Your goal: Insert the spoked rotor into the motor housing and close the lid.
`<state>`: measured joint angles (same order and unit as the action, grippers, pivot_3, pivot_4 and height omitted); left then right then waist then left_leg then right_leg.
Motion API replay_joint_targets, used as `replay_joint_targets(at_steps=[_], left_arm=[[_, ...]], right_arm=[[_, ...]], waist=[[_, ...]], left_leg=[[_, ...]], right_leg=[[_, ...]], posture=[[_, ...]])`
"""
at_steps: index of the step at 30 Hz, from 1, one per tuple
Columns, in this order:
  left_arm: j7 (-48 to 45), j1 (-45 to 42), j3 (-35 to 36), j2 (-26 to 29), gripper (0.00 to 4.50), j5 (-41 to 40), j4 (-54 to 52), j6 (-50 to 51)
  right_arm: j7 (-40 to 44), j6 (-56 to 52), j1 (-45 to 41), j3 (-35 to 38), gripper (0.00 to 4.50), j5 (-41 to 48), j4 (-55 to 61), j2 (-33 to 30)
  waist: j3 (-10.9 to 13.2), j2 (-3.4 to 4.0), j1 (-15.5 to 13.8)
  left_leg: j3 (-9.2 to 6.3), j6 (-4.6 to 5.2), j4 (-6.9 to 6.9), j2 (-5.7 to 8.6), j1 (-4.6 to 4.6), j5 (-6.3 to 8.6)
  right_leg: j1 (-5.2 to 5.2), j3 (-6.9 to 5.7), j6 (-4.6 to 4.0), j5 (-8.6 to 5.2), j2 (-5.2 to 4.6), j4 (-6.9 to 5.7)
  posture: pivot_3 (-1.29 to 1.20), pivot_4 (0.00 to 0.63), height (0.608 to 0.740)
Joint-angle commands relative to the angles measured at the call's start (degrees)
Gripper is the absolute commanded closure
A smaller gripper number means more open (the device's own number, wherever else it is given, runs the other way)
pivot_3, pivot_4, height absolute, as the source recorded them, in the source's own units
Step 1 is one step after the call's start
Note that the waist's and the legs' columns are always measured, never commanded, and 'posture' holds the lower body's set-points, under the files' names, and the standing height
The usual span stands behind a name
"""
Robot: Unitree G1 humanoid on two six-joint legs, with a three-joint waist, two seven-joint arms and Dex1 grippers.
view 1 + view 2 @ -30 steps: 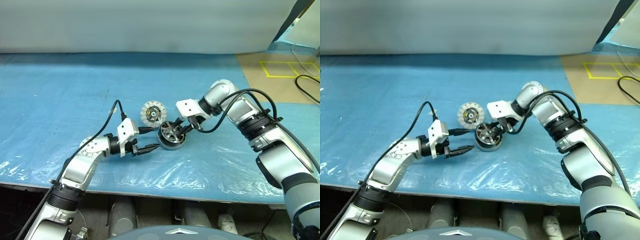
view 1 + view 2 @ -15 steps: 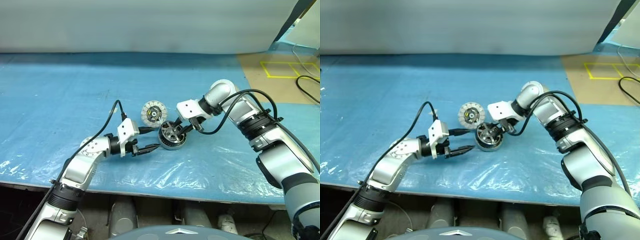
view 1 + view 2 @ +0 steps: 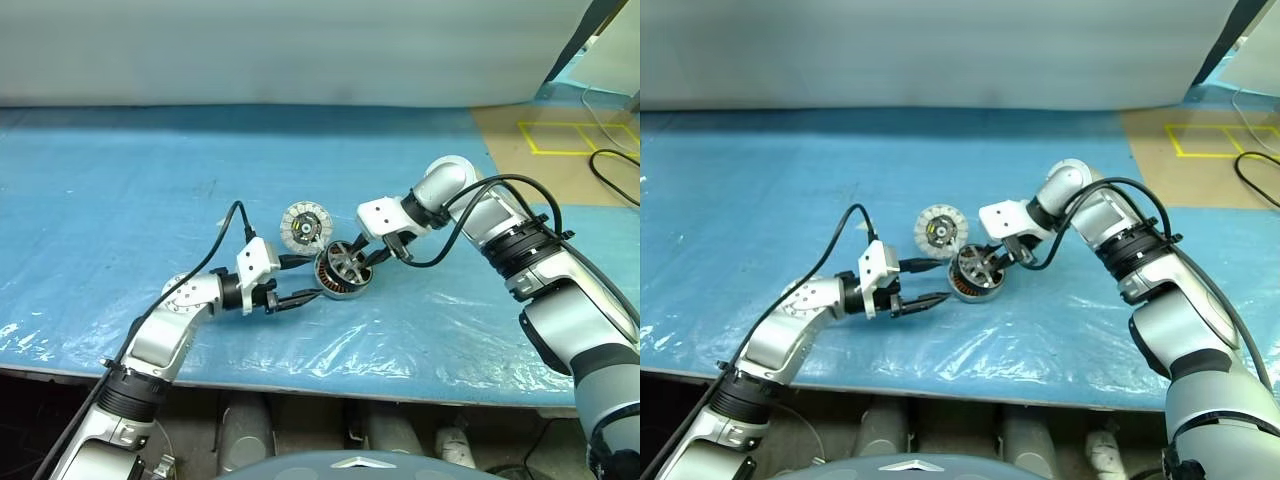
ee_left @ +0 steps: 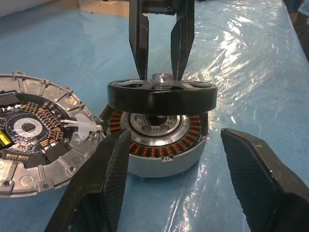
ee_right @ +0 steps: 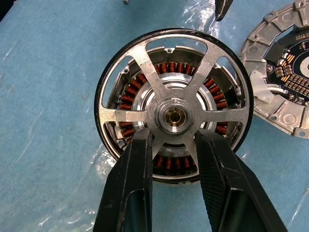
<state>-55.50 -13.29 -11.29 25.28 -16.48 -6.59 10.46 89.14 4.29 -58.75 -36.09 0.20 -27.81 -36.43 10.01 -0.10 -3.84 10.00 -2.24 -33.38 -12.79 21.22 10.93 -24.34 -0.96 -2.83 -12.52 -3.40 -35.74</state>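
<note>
Right wrist view: motor housing (image 5: 145, 79) windings visible through spoked rotor, seemingly unseated.

Blue table (image 3: 120, 200): motor housing (image 4: 164, 145), lid (image 3: 305, 227) side by side.

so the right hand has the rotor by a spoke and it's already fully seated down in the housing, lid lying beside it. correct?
Not seated. The left wrist view shows the spoked rotor lifted above the motor housing, with the copper windings exposed below its rim. The rest stands: the right hand grips it by a spoke next to the hub, and the lid lies beside the housing.
</note>
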Motion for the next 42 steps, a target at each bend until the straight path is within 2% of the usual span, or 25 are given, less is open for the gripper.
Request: replay_joint_targets(at_steps=[1,11,17,23,32,39,42], left_arm=[[0.04,-0.39,0.18,-0.03,1.36,-0.03,-0.93,-1.04],[0.23,0.07,0.26,0.07,1.36,-0.04,-1.41,-0.93],[0.17,0.06,0.16,-0.01,1.36,-0.15,-1.53,-0.79],[0.04,0.1,0.2,0.06,1.36,-0.25,-1.35,-0.67],[-0.06,0.15,0.32,0.15,1.36,-0.4,-1.34,-0.55],[0.05,-0.08,0.23,-0.01,1.36,-0.36,-1.29,-0.53],[-0.04,0.11,0.18,0.12,1.36,-0.45,-1.59,-0.32]], right_arm=[[3.36,0.78,-0.71,-0.12,3.49,0.59,1.58,-0.2],[3.35,2.84,0.73,-0.21,3.49,-1.75,0.33,0.84],[3.33,-1.67,0.25,1.63,1.68,-0.46,1.44,2.12],[3.36,-8.4,-2.75,1.84,1.68,7.53,9.33,-0.15],[3.36,-21.32,-5.56,6.48,1.68,17.92,18.05,-2.09],[3.24,-16.45,2.95,5.82,1.68,11.46,18.03,-5.96],[2.69,-17.93,5.26,6.49,2.28,11.0,19.89,-5.78]], waist=[[0.0,0.0,-0.02],[-0.01,-0.01,0.03],[-0.01,-0.01,-0.02],[-0.01,-0.01,-0.02],[-0.01,-0.01,-0.15],[-0.03,-0.05,-0.41],[-0.03,-0.05,-0.08]], left_leg=[[0.0,0.0,0.0,0.0,0.0,0.0],[0.0,0.0,0.0,0.0,-0.01,0.0],[0.0,0.0,0.0,0.01,0.02,0.0],[0.0,0.01,0.02,0.0,0.04,0.0],[0.0,-0.01,0.02,0.01,0.03,0.0],[-0.01,-0.04,0.02,0.03,0.04,0.01],[-0.01,-0.05,0.02,0.04,0.05,0.0]], right_leg=[[0.0,0.0,0.0,0.0,0.0,0.01],[0.0,0.0,0.0,0.0,0.0,0.0],[-0.02,0.0,0.0,0.0,-0.01,0.0],[-0.04,0.0,0.0,0.0,0.0,0.0],[-0.04,0.01,0.0,0.0,0.0,0.01],[0.01,0.0,0.0,0.0,-0.02,0.04],[-0.01,0.02,0.0,0.0,-0.02,0.04]], posture=[[0.0,0.15,0.74],[0.0,0.15,0.74],[0.0,0.15,0.74],[0.0,0.15,0.74],[0.0,0.15,0.74],[0.0,0.15,0.74],[0.0,0.15,0.74]])
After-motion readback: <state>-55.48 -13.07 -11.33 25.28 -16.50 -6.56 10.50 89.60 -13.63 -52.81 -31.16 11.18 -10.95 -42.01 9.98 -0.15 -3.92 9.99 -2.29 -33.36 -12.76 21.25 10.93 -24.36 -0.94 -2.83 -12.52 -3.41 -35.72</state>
